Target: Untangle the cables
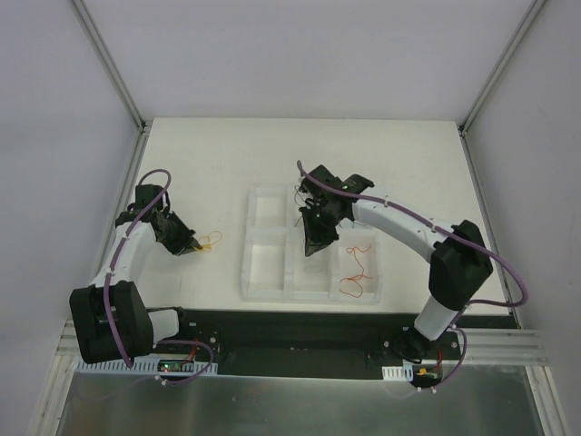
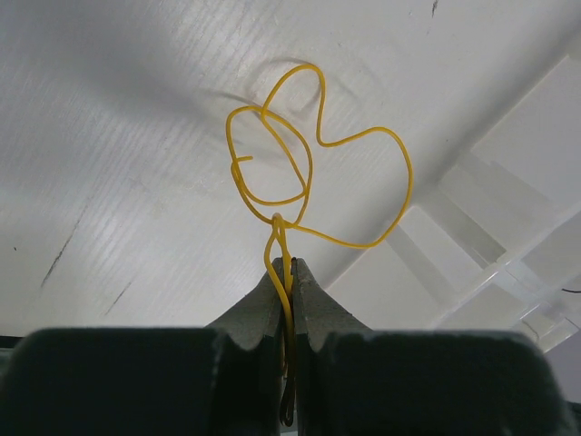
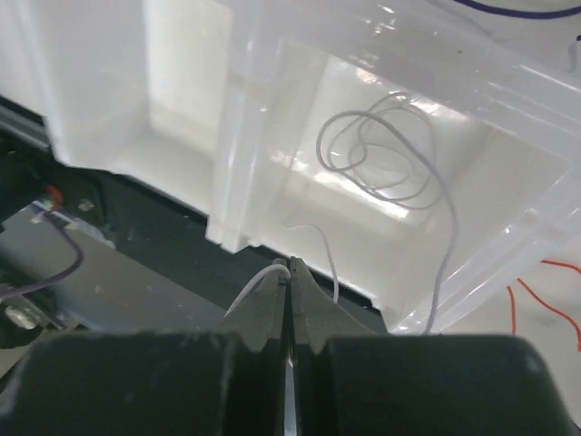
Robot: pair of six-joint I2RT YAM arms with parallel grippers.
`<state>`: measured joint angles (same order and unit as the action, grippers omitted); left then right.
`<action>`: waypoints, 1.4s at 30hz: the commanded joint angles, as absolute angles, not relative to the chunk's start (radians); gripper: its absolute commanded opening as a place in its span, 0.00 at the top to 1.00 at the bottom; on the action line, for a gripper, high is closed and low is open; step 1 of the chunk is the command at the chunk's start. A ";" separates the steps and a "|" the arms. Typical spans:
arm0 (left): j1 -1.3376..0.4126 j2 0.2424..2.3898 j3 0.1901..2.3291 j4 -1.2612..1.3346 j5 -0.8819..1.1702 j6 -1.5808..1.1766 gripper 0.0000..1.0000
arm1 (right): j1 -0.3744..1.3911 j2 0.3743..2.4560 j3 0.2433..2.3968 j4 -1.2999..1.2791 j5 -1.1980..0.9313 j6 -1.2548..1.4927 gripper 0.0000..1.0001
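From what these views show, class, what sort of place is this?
Likely a robotics lab cell: white enclosure walls, left arm and right arm bolted at a table, clear divided tray holding a red wire.

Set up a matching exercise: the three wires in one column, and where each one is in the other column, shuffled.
Wires
1. yellow wire
2. white wire
3. red wire

Places
A. lying loose in the near right compartment of the tray
B. pinched in the left gripper
C. pinched in the right gripper

Pairs: 1-B, 2-C, 3-A
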<state>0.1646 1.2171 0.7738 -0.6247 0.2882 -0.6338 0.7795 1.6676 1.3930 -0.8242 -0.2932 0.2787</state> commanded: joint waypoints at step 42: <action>-0.290 1.020 1.020 -0.508 0.693 -0.963 1.00 | 0.784 1.431 1.365 -0.368 -0.494 0.541 0.38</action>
<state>-0.2584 1.0332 1.0325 -0.5571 0.6693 -0.9123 0.8009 1.4071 1.3697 -0.4702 -0.4221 0.4126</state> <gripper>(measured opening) 0.008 0.626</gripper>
